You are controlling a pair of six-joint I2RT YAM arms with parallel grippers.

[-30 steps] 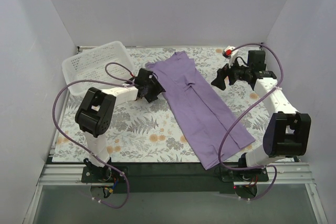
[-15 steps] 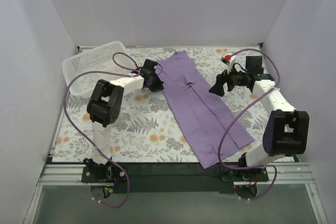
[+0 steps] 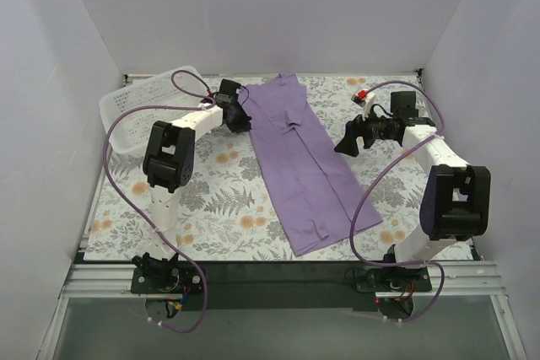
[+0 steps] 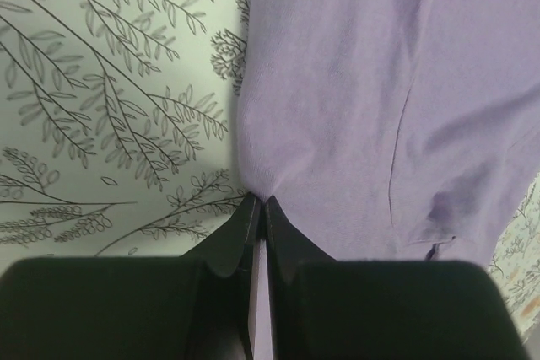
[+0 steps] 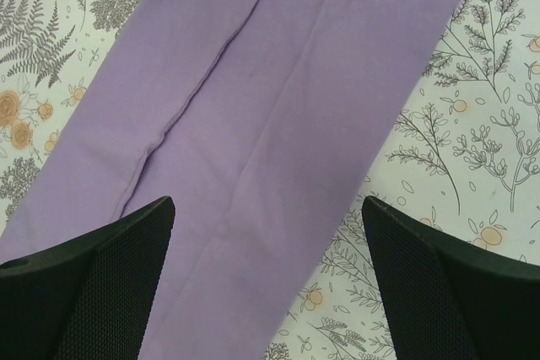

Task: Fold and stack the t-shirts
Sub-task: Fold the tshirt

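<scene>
One long-folded t-shirt (image 3: 299,162) lay diagonally across the table (image 3: 211,200) — swung clear of the near edge since the left gripper (image 3: 239,115) clamped on its far left edge, seemingly straightening it; right gripper (image 3: 348,139) hovered, fingers apart.

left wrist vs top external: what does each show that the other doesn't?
Left wrist only: the left fingers pinched shut on the edge of the lavender t-shirt, seen close. Top external only: the white perforated basket in the far left corner, the right arm, and the shirt's whole length as a long folded strip. Both: the t-shirt lying on the floral table cover.
</scene>
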